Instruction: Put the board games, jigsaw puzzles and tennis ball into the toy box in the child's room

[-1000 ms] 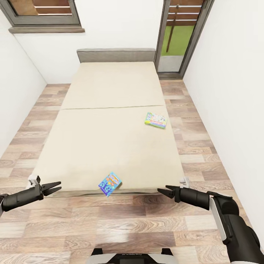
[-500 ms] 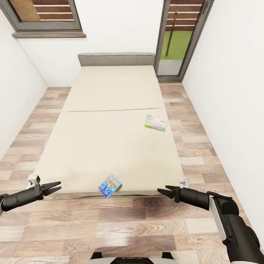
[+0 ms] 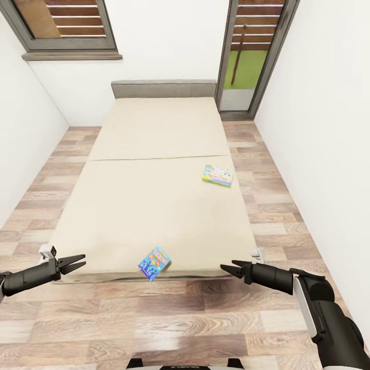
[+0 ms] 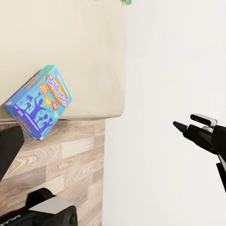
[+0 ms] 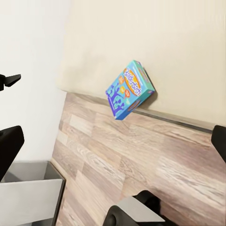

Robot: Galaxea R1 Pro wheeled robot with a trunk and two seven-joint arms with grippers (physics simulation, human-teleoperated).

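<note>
On the far left, our left gripper [image 3: 77,264] hung low over the wood-plank floor [image 3: 169,318], just off the near left corner of the bed [image 3: 154,205]. Its two dark fingers were spread apart, released, grasping nothing.

Moving right, there was the blue board game [image 3: 154,263] sitting at the near edge of the beige mattress, tilted, one corner poking out past the edge over the floor. From our left wrist camera, the same blue box [image 4: 40,102] hung over the mattress edge with purple lettering on its lid. From the right wrist camera it showed again [image 5: 130,89], overhanging the edge above the planks. It lay between our two grippers, apart from both.

Further right and farther up the bed, the second board game [image 3: 218,174], a green-edged box with a pale printed lid, lay flat near the right edge of the mattress, just on the near side of the seam across the mattress.

Then our right gripper [image 3: 228,269], held off the near right corner of the bed, fingers parted, empty too. In the left wrist camera, it [image 4: 181,126] appeared against the white wall.

At the far end stood the grey headboard [image 3: 163,88], a window [image 3: 67,23] at the far left and a tall glazed door [image 3: 252,51] at the far right.
</note>
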